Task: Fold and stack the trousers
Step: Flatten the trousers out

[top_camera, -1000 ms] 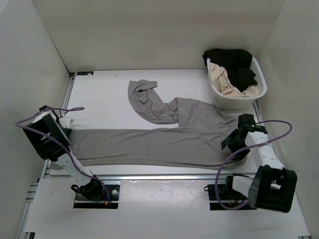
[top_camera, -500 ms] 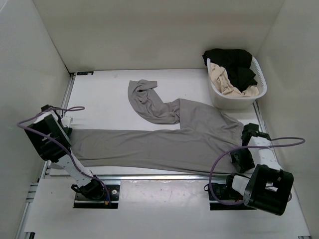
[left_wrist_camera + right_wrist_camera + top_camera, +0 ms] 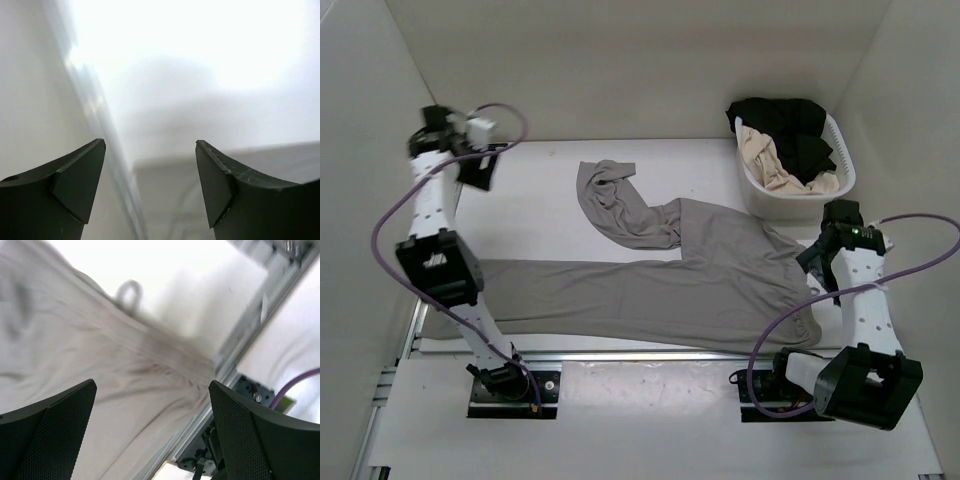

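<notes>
Across the near half of the table (image 3: 520,200), the trousers (image 3: 650,290) lie spread flat: one leg runs straight left along the near edge, the other bends toward the far side and ends in a crumpled heap. My left gripper (image 3: 477,172) is raised over the far-left corner, well apart from the cloth, its fingers (image 3: 75,185) spread with nothing between them. My right gripper (image 3: 817,265) hangs over the waist end, fingers (image 3: 50,435) wide apart, grasping nothing. Just beyond stands a white basket (image 3: 847,170) of clothes.
</notes>
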Controlling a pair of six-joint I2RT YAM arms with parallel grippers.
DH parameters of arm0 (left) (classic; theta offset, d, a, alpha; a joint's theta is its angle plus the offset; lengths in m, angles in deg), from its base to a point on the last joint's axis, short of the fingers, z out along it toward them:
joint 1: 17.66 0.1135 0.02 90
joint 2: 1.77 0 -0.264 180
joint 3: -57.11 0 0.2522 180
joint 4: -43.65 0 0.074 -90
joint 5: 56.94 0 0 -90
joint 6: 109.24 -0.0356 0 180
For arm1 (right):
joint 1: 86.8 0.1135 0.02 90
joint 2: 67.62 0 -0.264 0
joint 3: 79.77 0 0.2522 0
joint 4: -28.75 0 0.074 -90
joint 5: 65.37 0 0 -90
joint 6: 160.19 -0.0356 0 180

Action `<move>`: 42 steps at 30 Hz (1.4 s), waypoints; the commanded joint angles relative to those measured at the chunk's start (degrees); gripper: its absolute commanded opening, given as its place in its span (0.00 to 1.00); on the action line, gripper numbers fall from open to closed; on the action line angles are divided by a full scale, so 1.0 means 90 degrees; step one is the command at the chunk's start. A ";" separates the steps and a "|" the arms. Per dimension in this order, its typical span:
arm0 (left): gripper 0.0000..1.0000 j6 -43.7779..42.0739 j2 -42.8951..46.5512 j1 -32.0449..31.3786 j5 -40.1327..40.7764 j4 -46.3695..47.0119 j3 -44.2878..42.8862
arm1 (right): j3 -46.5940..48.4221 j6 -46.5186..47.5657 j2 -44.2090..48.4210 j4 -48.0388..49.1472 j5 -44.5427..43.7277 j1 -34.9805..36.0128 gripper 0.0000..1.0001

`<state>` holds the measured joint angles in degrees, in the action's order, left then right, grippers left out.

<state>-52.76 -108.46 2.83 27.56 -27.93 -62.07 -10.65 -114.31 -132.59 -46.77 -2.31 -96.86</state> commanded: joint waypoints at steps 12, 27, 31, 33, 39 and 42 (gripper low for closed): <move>0.88 0.1595 -0.3554 -0.3399 -0.0358 0.1298 -0.2583 | 0.1575 0.1289 -0.1287 0.0387 0.0552 0.0308 0.99; 0.14 0.1839 -0.3108 -0.3089 0.0181 0.1493 -0.0029 | 0.1037 0.0938 -0.1432 0.0533 0.0707 0.0366 0.99; 0.14 0.1665 -0.1646 -0.2434 0.0259 0.1493 0.1496 | 0.0813 0.0937 -0.1765 0.0982 0.1049 0.0425 0.99; 0.14 0.1381 -0.1194 -0.2297 0.0463 0.1493 0.2372 | 0.0813 0.0879 -0.1998 0.1216 0.1118 0.0425 0.99; 0.28 0.1078 -0.0031 -0.2180 0.0901 0.1366 0.3393 | 0.1631 0.1073 -0.2974 0.1901 0.1362 0.0484 0.99; 0.49 0.1019 0.0087 -0.1975 0.1186 0.1182 0.3307 | 0.2062 0.1074 -0.3453 0.1960 0.1362 0.0415 0.99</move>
<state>-42.40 -111.78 -15.58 34.36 -16.46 -31.56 3.31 -105.50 -161.51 -32.60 8.93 -92.73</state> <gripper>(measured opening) 0.439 0.985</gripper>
